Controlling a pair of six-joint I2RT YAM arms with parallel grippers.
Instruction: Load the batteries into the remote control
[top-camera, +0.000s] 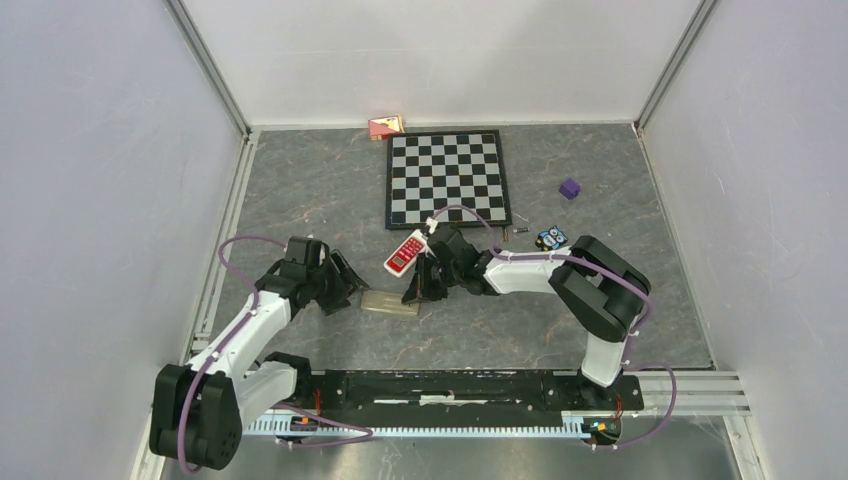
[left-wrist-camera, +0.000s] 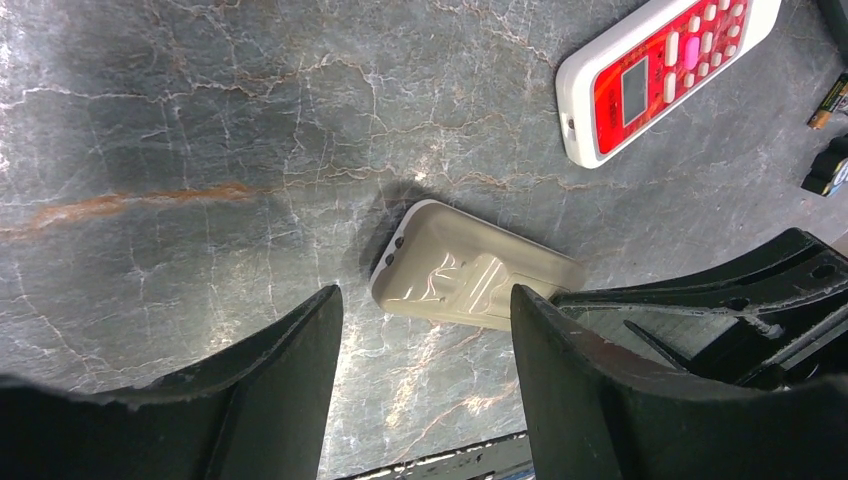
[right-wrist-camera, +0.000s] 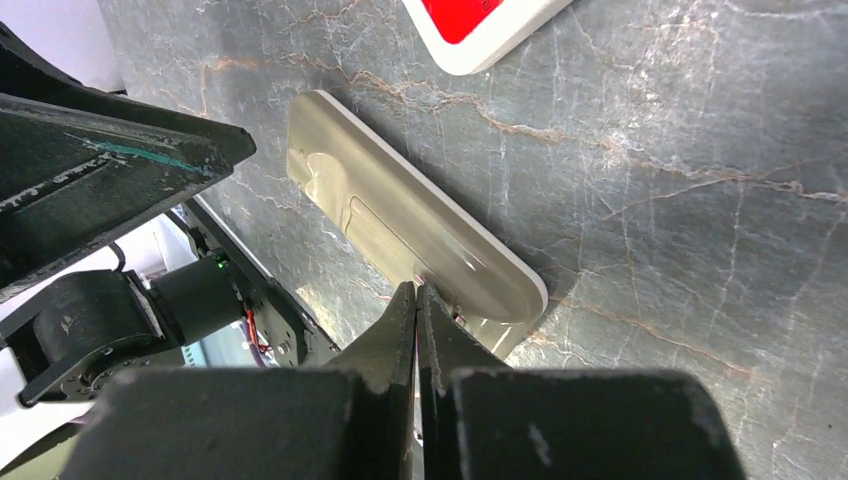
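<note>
A beige remote (top-camera: 390, 302) lies back up on the table between my two grippers. It also shows in the left wrist view (left-wrist-camera: 470, 275) and the right wrist view (right-wrist-camera: 400, 215). My left gripper (left-wrist-camera: 425, 295) is open and empty just short of the remote's left end. My right gripper (right-wrist-camera: 417, 292) is shut, its tips touching the edge of the remote's right end. A red-and-white remote (top-camera: 404, 252) lies face up just behind. One slim dark battery (left-wrist-camera: 828, 103) with a gold end lies beside it, with another dark piece (left-wrist-camera: 826, 170) close by.
A chessboard (top-camera: 447, 178) lies at the back centre. A purple cube (top-camera: 569, 188) sits to its right, a small blue object (top-camera: 551, 238) behind my right arm, and a red-and-gold box (top-camera: 385, 126) by the back wall. White walls close in the table.
</note>
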